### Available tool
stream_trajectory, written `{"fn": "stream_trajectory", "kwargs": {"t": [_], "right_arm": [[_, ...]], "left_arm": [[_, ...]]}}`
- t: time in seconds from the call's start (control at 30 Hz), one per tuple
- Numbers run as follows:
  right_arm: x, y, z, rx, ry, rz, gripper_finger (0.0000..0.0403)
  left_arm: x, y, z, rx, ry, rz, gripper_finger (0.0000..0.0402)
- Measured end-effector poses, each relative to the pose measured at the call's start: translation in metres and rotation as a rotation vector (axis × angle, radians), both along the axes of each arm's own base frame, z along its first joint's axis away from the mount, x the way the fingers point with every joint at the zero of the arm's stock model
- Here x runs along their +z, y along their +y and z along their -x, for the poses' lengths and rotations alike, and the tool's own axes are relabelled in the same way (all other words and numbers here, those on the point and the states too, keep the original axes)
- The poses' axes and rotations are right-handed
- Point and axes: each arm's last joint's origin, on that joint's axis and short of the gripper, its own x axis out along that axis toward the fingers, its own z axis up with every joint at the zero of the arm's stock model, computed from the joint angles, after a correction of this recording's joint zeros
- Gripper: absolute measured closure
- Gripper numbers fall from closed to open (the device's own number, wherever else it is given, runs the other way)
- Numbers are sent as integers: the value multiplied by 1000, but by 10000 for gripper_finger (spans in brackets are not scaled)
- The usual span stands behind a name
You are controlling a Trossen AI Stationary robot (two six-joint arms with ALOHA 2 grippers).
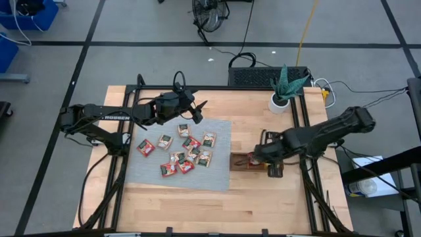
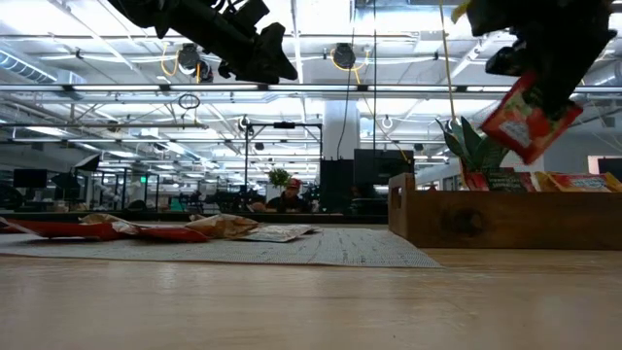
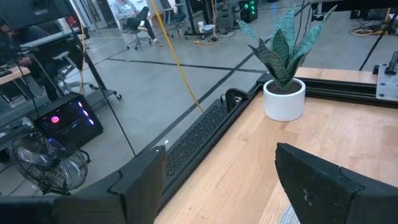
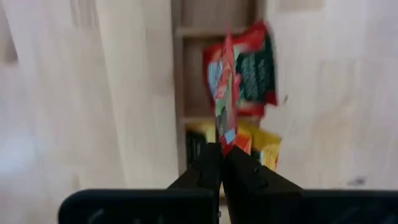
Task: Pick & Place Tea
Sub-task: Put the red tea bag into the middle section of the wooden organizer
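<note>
I have the right hand (image 4: pixel 222 163) pinched tight on one red sachet (image 4: pixel 225 93), which juts out edge-on past the fingertips and hangs clear above the wooden tray (image 2: pixel 505 216) at the right of the worktop (image 1: pixel 263 191). More sachets already lie in the tray beneath it. The remaining tea sachets (image 1: pixel 186 153) lie scattered on the grey mat (image 1: pixel 217 131). My left hand (image 1: pixel 195 109) hovers above the mat's far edge, fingers spread wide and holding nothing.

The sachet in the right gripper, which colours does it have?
Mostly red, with a green panel; the sachet shows best in the right wrist view.
</note>
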Motion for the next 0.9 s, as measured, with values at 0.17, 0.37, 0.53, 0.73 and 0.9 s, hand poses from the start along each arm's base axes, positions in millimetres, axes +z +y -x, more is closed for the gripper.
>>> {"fn": "stream_trajectory", "kwargs": {"t": [0.17, 0.37, 0.53, 0.73, 0.9], "right_arm": [[-7, 1, -30, 73, 218, -24, 402], [-23, -2, -50, 136, 317, -87, 403], [-33, -8, -57, 152, 349, -85, 403], [-45, -10, -66, 188, 341, -92, 403], [-53, -11, -68, 182, 380, -89, 403]], "left_arm": [[0, 0, 0, 1, -4, 6, 105], [0, 0, 0, 2, -4, 6, 105], [-1, 0, 0, 1, 5, 8, 105], [-2, 0, 0, 1, 21, 12, 105], [-2, 0, 0, 1, 21, 12, 105]]}}
